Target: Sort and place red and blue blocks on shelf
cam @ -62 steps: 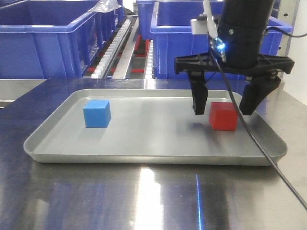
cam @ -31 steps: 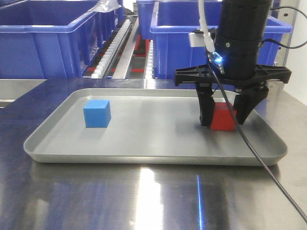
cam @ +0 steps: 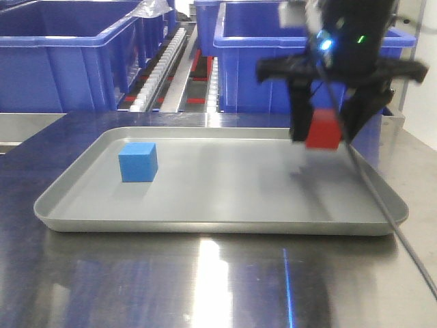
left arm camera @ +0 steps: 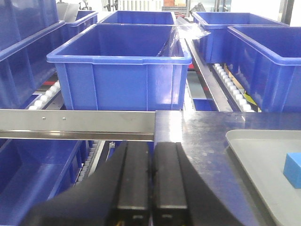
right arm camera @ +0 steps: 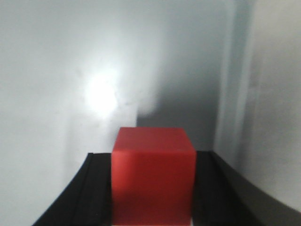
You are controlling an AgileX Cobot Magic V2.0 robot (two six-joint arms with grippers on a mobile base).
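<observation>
Red block (right arm camera: 153,175), matte plain cube

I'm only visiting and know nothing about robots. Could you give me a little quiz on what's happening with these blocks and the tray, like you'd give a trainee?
1. True or false: the blue block lies in the grey tray.
2. Pick one. The red block is:
A) lying flat in the tray
B) held in the air by the right hand
C) resting on top of the blue block
3. Fill in the gap: the left hand is ___ and holds nothing.

Key: 1 true; 2 B; 3 shut.
</observation>
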